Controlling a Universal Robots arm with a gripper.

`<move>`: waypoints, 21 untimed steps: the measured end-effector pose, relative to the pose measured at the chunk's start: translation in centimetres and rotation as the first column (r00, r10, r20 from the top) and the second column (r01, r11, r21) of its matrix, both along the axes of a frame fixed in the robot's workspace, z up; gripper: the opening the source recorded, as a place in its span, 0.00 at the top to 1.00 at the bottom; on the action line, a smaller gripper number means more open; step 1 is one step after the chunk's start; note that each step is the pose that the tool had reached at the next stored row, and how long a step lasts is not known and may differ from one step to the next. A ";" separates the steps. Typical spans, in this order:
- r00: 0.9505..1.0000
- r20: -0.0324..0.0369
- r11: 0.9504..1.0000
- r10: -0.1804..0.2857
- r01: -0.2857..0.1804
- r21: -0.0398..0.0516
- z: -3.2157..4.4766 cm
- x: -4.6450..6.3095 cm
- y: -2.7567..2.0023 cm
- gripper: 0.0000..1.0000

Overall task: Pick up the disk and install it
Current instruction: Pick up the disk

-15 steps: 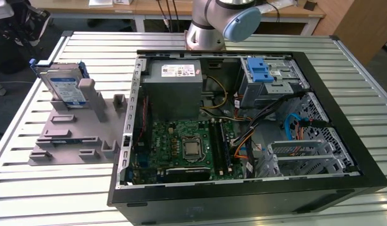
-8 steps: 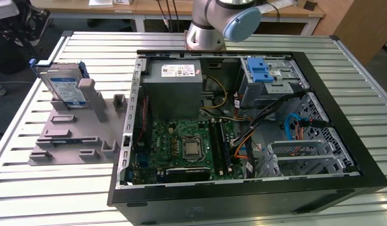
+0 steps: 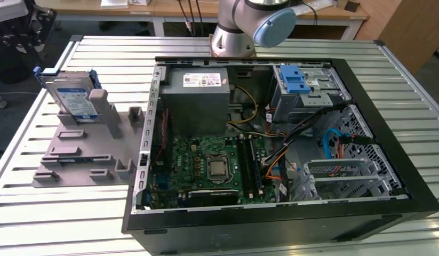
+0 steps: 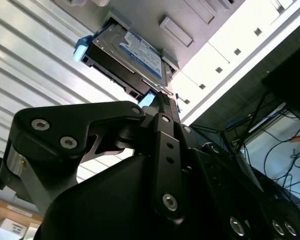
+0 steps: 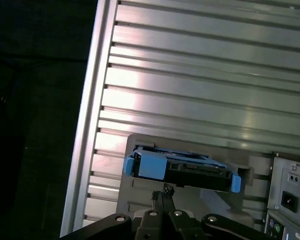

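At the exterior view's left of the open computer case, the disk stands on edge in a grey holder (just beside the case). In the first wrist view the gripper is near the disk, outside the case, jaws pressed together, gripping nothing.

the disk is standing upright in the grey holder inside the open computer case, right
No. The disk stands upright in the grey holder, but outside the computer case, on the table at the exterior view's left of it, as the exterior view shows.
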State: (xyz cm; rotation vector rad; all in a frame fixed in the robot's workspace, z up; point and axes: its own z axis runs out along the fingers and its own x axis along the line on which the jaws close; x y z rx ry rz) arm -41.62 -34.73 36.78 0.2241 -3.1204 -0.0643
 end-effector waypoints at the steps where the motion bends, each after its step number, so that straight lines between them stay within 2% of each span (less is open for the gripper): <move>1: 1.000 0.000 1.000 0.011 -0.011 0.000 0.00 0.0 0.00 0.89; 6: 0.998 0.000 0.998 0.061 -0.061 0.000 0.00 0.0 0.00 0.89; 11: 0.994 0.000 0.994 0.113 -0.113 0.000 0.00 0.0 0.00 0.89; 16: 0.986 0.000 0.986 0.168 -0.168 0.000 0.00 0.0 0.00 0.89; 21: 0.975 0.000 0.975 0.224 -0.224 0.000 0.01 0.0 0.00 0.89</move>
